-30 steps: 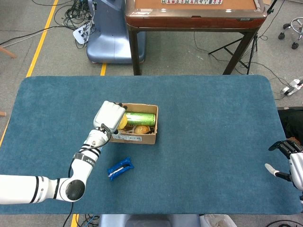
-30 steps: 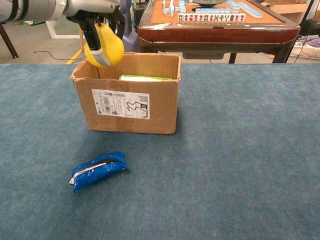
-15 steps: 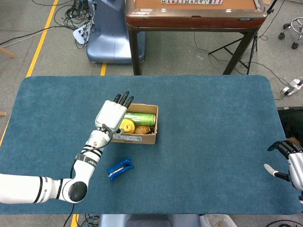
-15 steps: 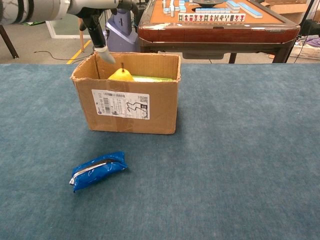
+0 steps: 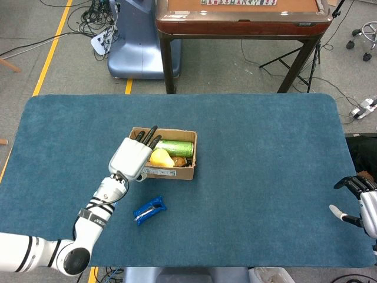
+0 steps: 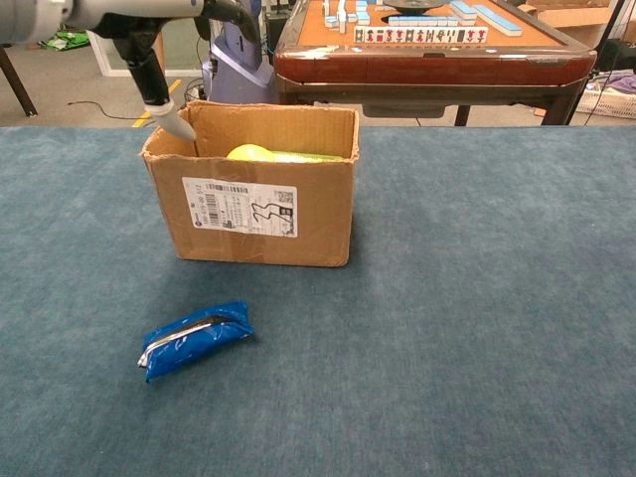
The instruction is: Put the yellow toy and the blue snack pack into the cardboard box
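Note:
The yellow pear-shaped toy [image 5: 159,158] lies inside the cardboard box [image 5: 177,173], its top just showing over the rim in the chest view [image 6: 250,153]. The blue snack pack [image 5: 149,209] lies on the table in front of the box, also seen in the chest view [image 6: 195,339]. My left hand [image 5: 132,156] hovers over the box's left end, fingers spread and holding nothing; some fingers show in the chest view. My right hand [image 5: 357,199] hovers at the table's right edge, fingers apart, empty.
A green can [image 5: 174,148] and a brown item [image 5: 178,161] also lie in the box. The blue table [image 5: 265,147] stretches wide to the right. A wooden mahjong table [image 6: 427,50] stands behind it.
My left hand let go of the yellow toy, which dropped into the box and settled on its side. The hand then drew back toward the left. The right hand stayed put.

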`<control>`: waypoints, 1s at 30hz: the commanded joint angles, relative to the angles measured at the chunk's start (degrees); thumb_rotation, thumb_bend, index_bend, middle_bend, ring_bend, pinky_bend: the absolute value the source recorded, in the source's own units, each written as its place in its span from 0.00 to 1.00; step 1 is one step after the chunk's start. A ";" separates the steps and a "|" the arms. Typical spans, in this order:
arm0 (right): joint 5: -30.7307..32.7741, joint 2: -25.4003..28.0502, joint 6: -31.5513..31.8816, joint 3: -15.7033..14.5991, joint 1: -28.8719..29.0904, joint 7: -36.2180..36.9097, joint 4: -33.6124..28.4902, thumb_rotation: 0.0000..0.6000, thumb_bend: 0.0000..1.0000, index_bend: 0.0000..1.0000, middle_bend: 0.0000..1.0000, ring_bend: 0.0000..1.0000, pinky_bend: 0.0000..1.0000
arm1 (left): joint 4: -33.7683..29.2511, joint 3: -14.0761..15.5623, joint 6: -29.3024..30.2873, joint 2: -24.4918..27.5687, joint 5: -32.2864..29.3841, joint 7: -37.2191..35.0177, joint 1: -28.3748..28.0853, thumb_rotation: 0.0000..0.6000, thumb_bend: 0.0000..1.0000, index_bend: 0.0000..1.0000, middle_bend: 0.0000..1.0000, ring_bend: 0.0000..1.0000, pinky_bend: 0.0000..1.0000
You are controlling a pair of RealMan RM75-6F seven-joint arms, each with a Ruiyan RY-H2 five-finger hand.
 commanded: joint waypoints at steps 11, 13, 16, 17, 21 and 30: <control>1.50 0.56 1.37 0.71 -1.02 1.22 -0.12 1.00 0.09 0.46 0.41 0.30 0.48 | -11.19 10.53 4.70 6.40 17.30 -5.16 12.36 1.00 0.06 0.19 0.09 0.19 0.57; 1.75 0.64 1.44 0.81 -1.12 1.34 -0.15 1.00 0.09 0.46 0.41 0.30 0.48 | -11.72 11.81 4.57 6.72 19.44 -5.62 13.74 1.00 0.06 0.19 0.10 0.20 0.57; 1.98 0.75 1.61 0.93 -1.29 1.58 -0.18 1.00 0.09 0.46 0.41 0.30 0.48 | -11.91 13.75 4.64 7.04 23.38 -6.16 16.05 1.00 0.06 0.19 0.11 0.20 0.57; 2.02 0.79 1.66 0.94 -1.34 1.69 -0.18 1.00 0.09 0.46 0.41 0.30 0.48 | -11.91 14.31 4.67 7.13 24.67 -6.43 16.78 1.00 0.06 0.19 0.12 0.20 0.57; 2.16 0.96 1.97 1.08 -1.58 2.24 -0.10 1.00 0.09 0.46 0.41 0.30 0.48 | -11.91 16.66 4.82 7.43 30.01 -7.40 20.10 1.00 0.06 0.20 0.14 0.21 0.57; 2.62 1.30 2.68 1.40 -2.15 3.25 0.03 1.00 0.09 0.46 0.41 0.30 0.48 | -11.07 20.69 4.23 6.45 39.22 -11.50 27.30 1.00 0.06 0.30 0.25 0.27 0.57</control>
